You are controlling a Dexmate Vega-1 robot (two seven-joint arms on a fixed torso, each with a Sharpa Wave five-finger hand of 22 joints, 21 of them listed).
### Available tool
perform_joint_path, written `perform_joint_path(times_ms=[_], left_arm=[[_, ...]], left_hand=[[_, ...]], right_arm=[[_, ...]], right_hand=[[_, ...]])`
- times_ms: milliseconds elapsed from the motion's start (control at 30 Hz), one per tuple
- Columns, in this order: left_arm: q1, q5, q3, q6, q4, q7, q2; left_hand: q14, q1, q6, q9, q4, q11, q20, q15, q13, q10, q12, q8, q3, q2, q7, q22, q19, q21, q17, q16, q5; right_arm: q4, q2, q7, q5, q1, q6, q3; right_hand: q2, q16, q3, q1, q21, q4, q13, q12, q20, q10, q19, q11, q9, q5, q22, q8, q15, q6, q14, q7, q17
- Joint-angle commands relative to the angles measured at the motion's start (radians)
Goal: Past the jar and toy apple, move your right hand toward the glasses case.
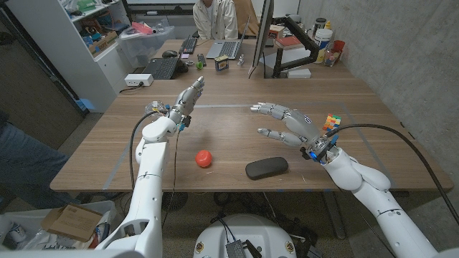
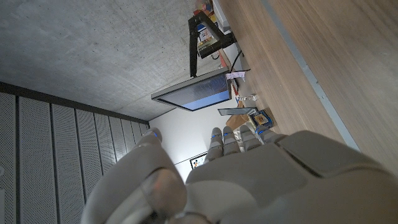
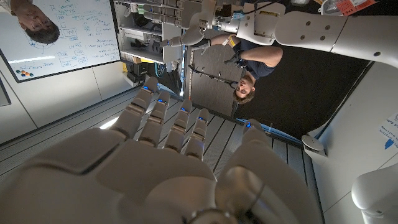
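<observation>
My left hand (image 1: 188, 100) was up over the left side of the table (image 1: 237, 97), fingers apart and reaching away from me, holding nothing; there was a clear jar (image 1: 153, 108) just beside its wrist. From the left wrist cam I saw the palm side of that hand (image 2: 249, 180) with a monitor (image 2: 194, 94) and a small box (image 2: 261, 117) past the fingertips. Moving right, the toy apple (image 1: 204, 158) sat on the wood near my edge, and the dark glasses case (image 1: 267, 168) lay a bit right of it, also close to the front edge. My right hand (image 1: 287, 123) hovered above and just behind the case, not touching it, fingers spread and pointing left, nothing in it. On the right wrist cam the fingers (image 3: 163, 121) looked straight and empty too. A Rubik's cube (image 1: 330, 123) sat just right of that hand, and a person (image 1: 214, 18) was at the far end with a laptop (image 1: 228, 49)
</observation>
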Motion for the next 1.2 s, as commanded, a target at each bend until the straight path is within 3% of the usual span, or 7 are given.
perform_joint_path(times_ms=[33,667,1200], left_arm=[[-0.002,0.003,0.008,0.001,0.002,0.002,-0.001],[-0.015,0.002,0.002,-0.01,0.023,0.0,0.0],[-0.02,-0.005,-0.005,-0.013,0.035,-0.009,0.003]], left_hand=[[-0.007,0.003,-0.003,0.004,0.001,-0.001,0.007,-0.003,0.002,-0.006,0.003,0.005,-0.006,0.011,0.003,0.005,-0.004,0.003,0.005,0.007,-0.001],[-0.008,0.003,-0.004,0.004,0.0,-0.001,0.007,-0.003,0.002,-0.01,0.002,0.005,-0.008,0.012,0.003,0.005,-0.005,0.003,0.005,0.006,-0.002],[-0.013,0.004,-0.003,0.004,0.0,-0.003,0.009,-0.002,0.002,-0.013,0.001,0.005,-0.01,0.013,0.006,0.005,-0.008,0.002,0.006,0.005,-0.002]], right_arm=[[-0.035,-0.061,-0.076,-0.061,-0.021,-0.072,-0.039],[-0.063,-0.153,-0.189,-0.124,-0.031,-0.186,-0.125],[-0.083,-0.211,-0.197,-0.115,-0.04,-0.258,-0.183]], right_hand=[[-0.005,-0.001,-0.006,-0.006,-0.002,-0.002,0.002,-0.007,0.002,-0.001,0.003,0.008,0.003,0.006,0.003,-0.011,-0.001,-0.02,0.002,0.002,0.005],[-0.005,-0.001,-0.006,-0.003,-0.004,-0.005,0.002,-0.008,0.007,0.0,-0.001,0.013,0.003,0.011,0.003,-0.015,-0.002,-0.032,0.004,-0.003,0.005],[-0.005,-0.001,-0.005,-0.001,-0.004,-0.007,0.003,-0.008,0.011,0.002,-0.002,0.009,0.003,0.014,0.003,-0.013,-0.002,-0.03,0.003,-0.005,0.005]])
